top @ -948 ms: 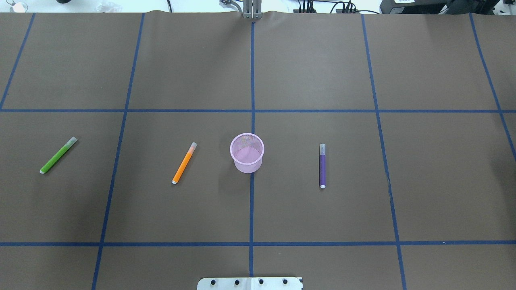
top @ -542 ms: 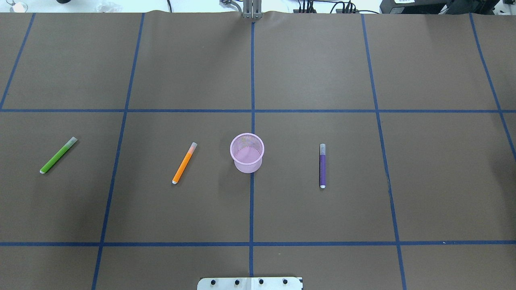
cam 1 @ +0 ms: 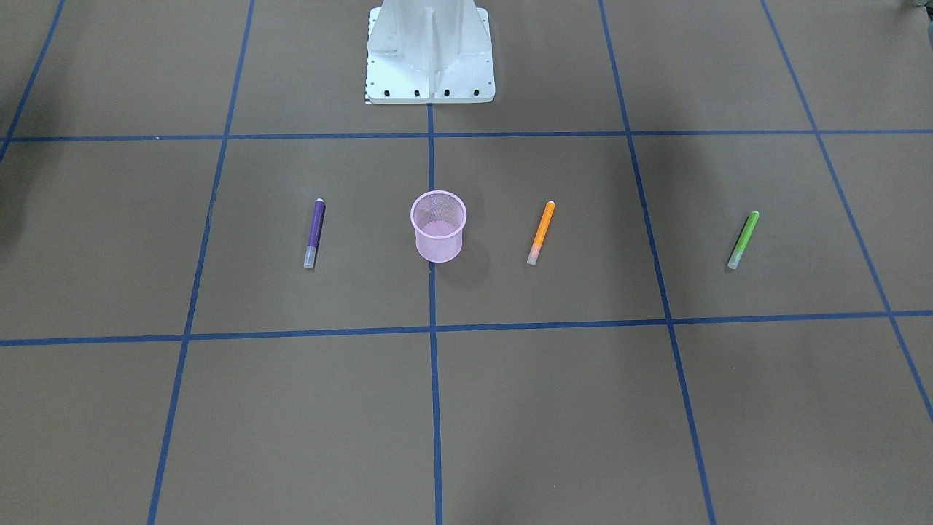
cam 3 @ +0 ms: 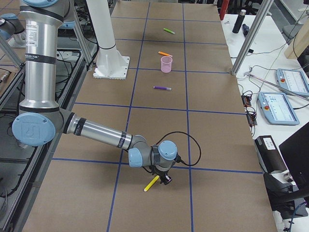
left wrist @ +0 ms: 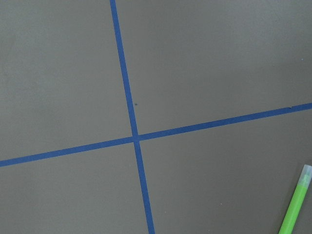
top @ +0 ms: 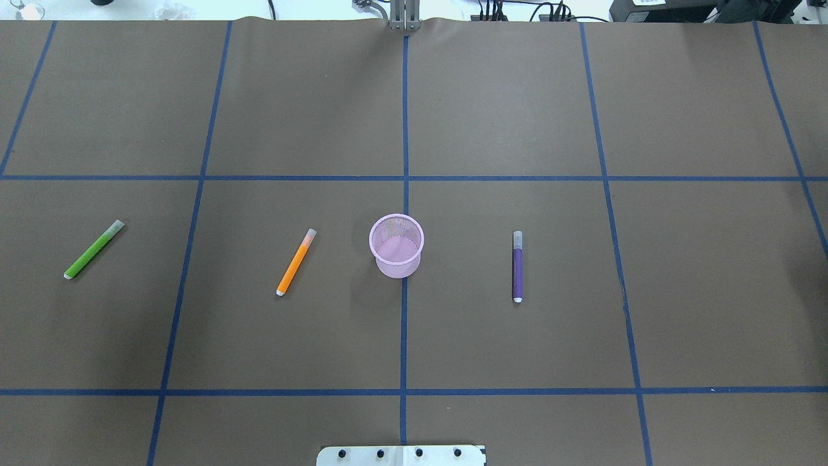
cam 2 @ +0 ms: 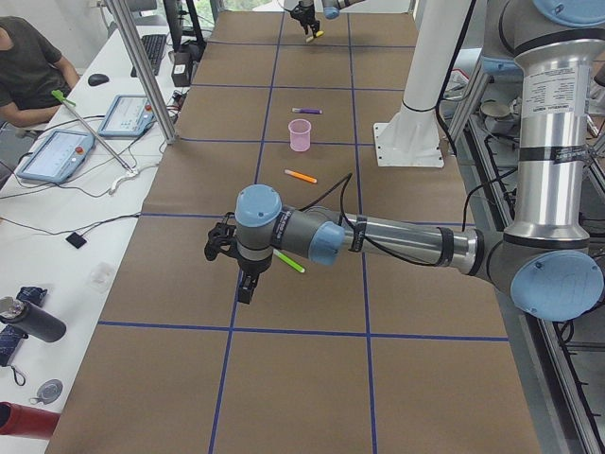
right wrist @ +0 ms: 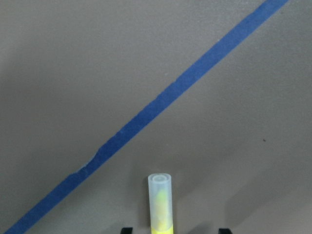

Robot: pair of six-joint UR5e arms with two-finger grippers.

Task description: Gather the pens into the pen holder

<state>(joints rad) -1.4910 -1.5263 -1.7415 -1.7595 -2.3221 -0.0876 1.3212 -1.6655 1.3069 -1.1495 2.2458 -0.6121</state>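
The pink mesh pen holder (top: 396, 265) stands upright at the table's centre, with nothing visible inside. An orange pen (top: 296, 261) lies to its left, a green pen (top: 94, 249) lies farther left, and a purple pen (top: 517, 266) lies to its right. My left gripper (cam 2: 244, 284) hangs near the green pen (cam 2: 289, 261); I cannot tell whether it is open. Over the table's right end, my right gripper (right wrist: 175, 231) is low. Its fingertips (right wrist: 126, 230) stand apart on either side of a yellow pen (right wrist: 160, 204) without touching it.
The white robot base (cam 1: 430, 55) stands at the table's near edge. Blue tape lines grid the brown table. A side bench (cam 2: 66, 151) holds tablets and cables, and a person (cam 2: 28, 61) sits there. The yellow pen (cam 3: 151, 183) lies outside the overhead view.
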